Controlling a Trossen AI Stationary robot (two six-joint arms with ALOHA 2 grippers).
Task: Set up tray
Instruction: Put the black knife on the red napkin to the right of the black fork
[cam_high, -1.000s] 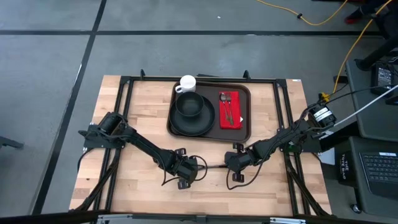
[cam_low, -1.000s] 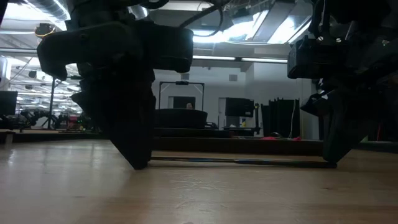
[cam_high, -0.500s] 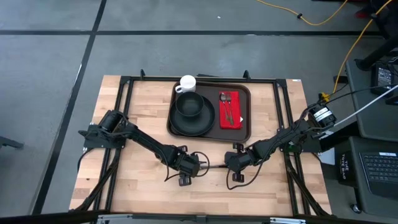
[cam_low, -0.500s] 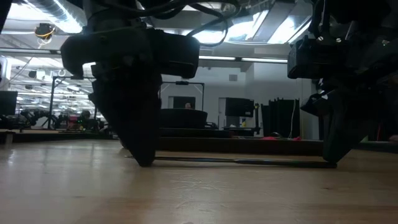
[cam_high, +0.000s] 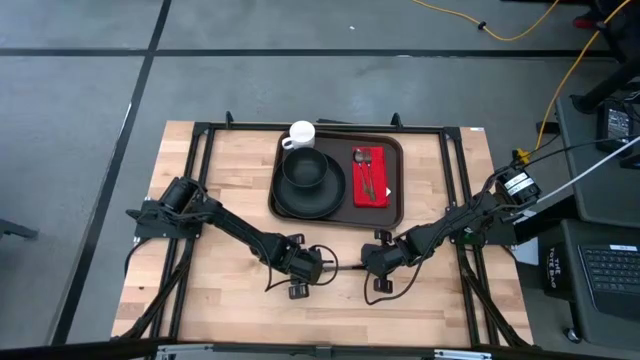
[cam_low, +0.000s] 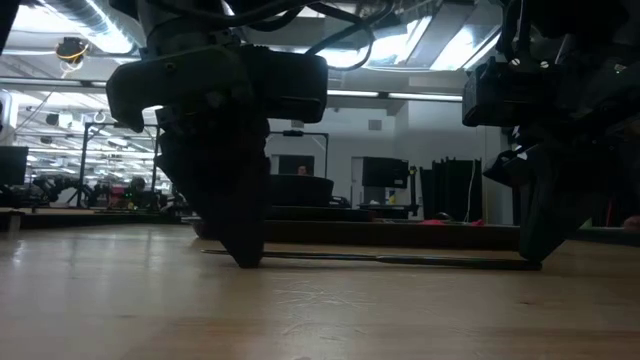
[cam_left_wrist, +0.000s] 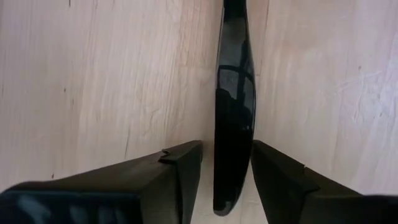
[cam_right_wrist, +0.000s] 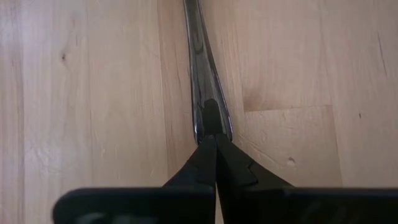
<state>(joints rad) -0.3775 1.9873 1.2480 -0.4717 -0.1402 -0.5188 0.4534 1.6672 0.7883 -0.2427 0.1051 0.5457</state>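
A long thin metal utensil (cam_high: 345, 268) lies flat on the bare wood near the table's near middle, and shows as a low line in the low view (cam_low: 400, 260). My left gripper (cam_high: 318, 268) points down at its left end. It is open, with its fingers on either side of the broad rounded end (cam_left_wrist: 233, 112). My right gripper (cam_high: 366, 262) is shut at the utensil's right end. The dark brown tray (cam_high: 397, 205) sits toward the far edge. It holds a black plate (cam_high: 310, 195) with a bowl, a white mug (cam_high: 301, 133) and a red napkin (cam_high: 370, 178). My left gripper (cam_left_wrist: 227, 162) straddles the utensil's broad end from above with little room on either side. I cannot tell whether a finger touches it. My right gripper (cam_right_wrist: 216, 140) comes down from above with its shut fingertips (cam_low: 530, 262) on the tapered handle end (cam_right_wrist: 208, 118), which lies flat on the table.
Cutlery lies on the red napkin. A black frame (cam_high: 200, 180) runs along the table's left, right and far sides. Bare wood (cam_high: 230, 170) spreads left of the tray and along the near edge. Cables loop beside both grippers.
My left gripper has slid a short way toward the table's right, closer to my right gripper, and stands over the utensil's left end. The utensil and my right gripper have stayed where they were.
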